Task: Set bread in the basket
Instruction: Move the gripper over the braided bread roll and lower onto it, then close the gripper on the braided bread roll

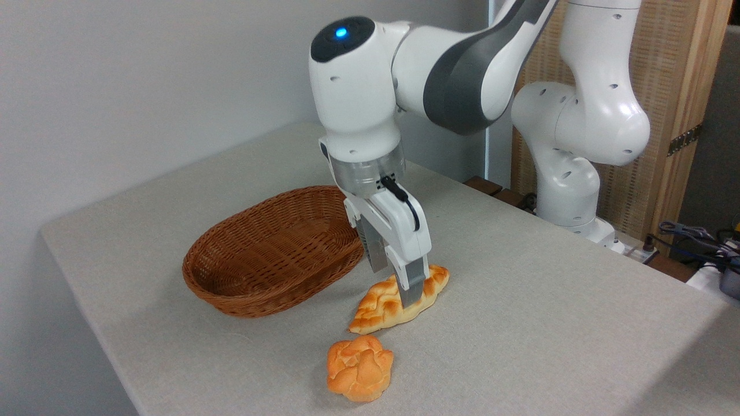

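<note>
The gripper (403, 287) stood over the braided bread (381, 309), one finger on each long side of it, and the loaf lay on the table (520, 323) just beside the basket (272, 254). A round orange bun (359, 368) lay near the loaf

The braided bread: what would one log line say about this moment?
tool: straddling braided bread, grip unconfirmed | bread: on table | basket: empty, left of bread | round bun: untouched, in front
</note>
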